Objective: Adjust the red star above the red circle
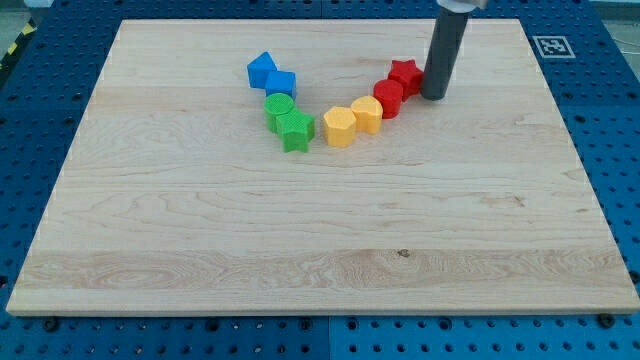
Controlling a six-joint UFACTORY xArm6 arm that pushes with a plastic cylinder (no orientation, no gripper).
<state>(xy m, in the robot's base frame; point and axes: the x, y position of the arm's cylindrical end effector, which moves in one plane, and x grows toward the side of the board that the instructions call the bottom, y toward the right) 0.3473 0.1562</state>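
The red star (405, 75) lies on the wooden board (320, 230), up and to the right of the red circle (389, 98) and touching it. My tip (434, 95) rests on the board just right of the red star, very close to it, and right of the red circle.
Two yellow blocks (340, 127) (367, 114) continue the row down-left from the red circle. A green star (295, 130) and a green round block (279, 106) sit left of them. Two blue blocks (262, 70) (282, 84) lie above the green ones.
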